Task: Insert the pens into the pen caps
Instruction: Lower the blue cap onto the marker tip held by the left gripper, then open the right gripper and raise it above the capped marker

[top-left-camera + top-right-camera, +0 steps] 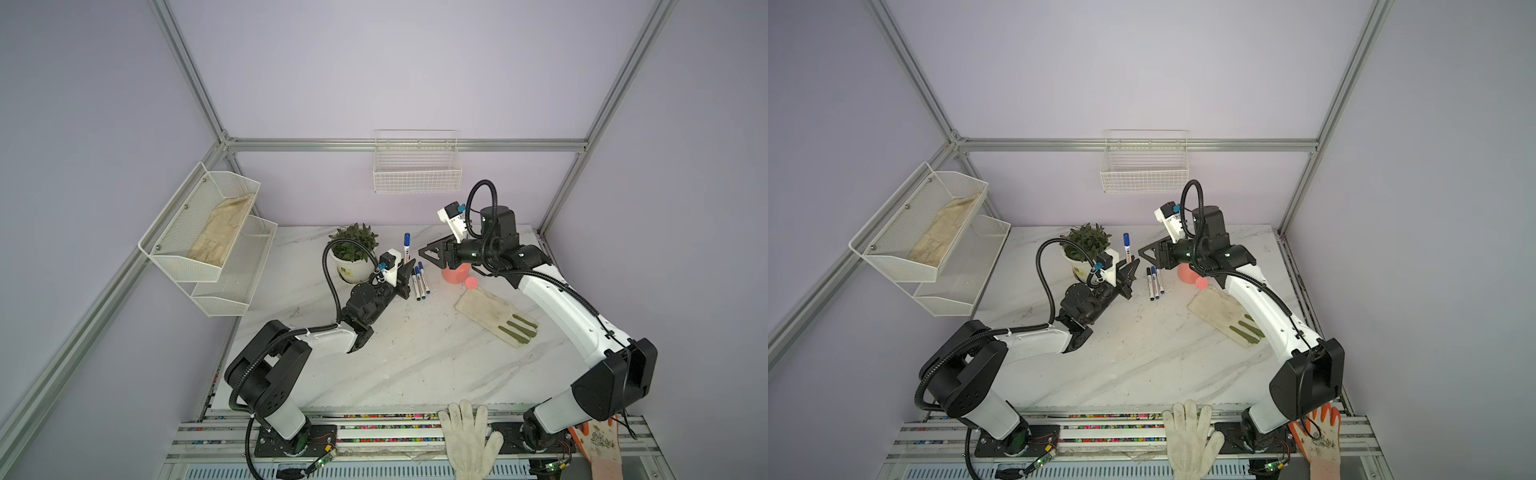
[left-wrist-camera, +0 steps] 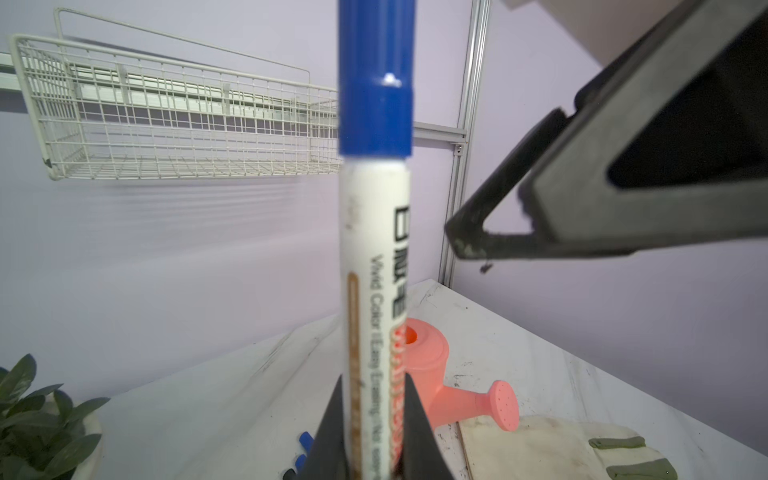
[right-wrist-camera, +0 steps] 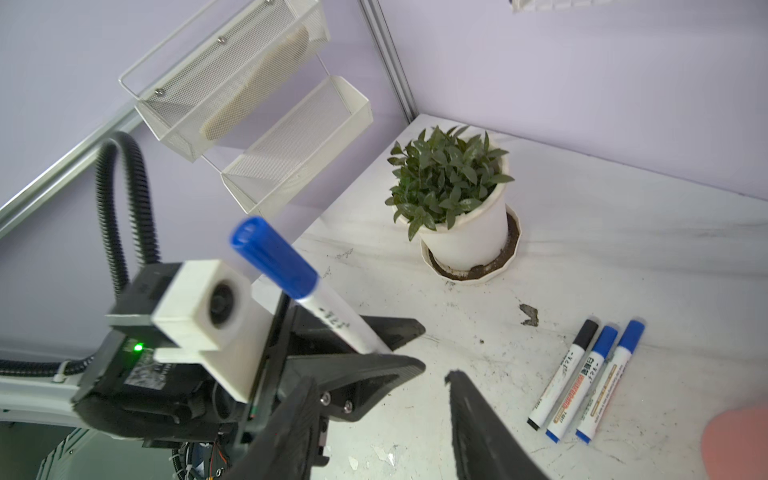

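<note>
Three capped pens [image 3: 582, 382] near the table's [image 1: 415, 365] back edge, fourth pen [image 2: 374, 249] marked "Vivid Color" upright in the clamped left gripper [image 2: 374, 436], right gripper [image 1: 424, 251] jaws apart beside it, open marble toward front.

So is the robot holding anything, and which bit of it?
The left pincer holds one capped pen upright, pinched by the lower end of its white barrel. The right pincer is open and holds nothing.

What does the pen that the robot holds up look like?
The pen is a slim white plastic marker with black and red print on its barrel and a blue cap fitted on its top end. It stands roughly upright above the table, its lower end pinched in the shut left gripper. Nothing else touches it.
</note>
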You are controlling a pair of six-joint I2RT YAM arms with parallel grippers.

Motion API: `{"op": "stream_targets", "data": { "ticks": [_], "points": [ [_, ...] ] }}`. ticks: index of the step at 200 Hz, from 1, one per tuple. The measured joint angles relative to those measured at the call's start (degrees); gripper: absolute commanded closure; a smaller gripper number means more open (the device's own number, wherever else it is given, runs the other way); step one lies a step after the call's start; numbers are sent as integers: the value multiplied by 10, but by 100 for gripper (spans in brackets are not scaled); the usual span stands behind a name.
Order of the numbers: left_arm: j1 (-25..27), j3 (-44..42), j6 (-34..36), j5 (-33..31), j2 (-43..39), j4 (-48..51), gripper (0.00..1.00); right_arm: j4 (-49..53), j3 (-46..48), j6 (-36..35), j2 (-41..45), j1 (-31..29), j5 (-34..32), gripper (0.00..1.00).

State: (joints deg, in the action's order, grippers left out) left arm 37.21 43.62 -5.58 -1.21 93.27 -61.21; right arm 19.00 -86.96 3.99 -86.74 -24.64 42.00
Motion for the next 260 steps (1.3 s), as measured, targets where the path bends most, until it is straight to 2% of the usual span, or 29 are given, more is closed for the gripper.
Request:
{"op": "stream_targets", "data": {
  "ticks": [51, 112, 133, 186, 205, 260],
  "points": [
    [9, -26, -18, -12, 6, -1, 100, -55, -39, 28, -5, -5, 3, 49],
    [16, -29, -24, -21, 6, -5, 100, -47, -111, 8, -105, -82, -26, 54],
    [16, -29, -24, -23, 6, -4, 100, -42, -112, 2, -118, -88, -38, 60],
    [18, -29, -24, -23, 5, -6, 100, -43, -110, -1, -119, -85, -55, 92],
    [18, -29, -24, -23, 2, 3, 100, -49, -104, -5, -119, -83, -54, 96],
    [20, -29, -24, -50, -10, 86, 100, -106, -31, 16, -119, -75, -51, 99]
  ]
}}
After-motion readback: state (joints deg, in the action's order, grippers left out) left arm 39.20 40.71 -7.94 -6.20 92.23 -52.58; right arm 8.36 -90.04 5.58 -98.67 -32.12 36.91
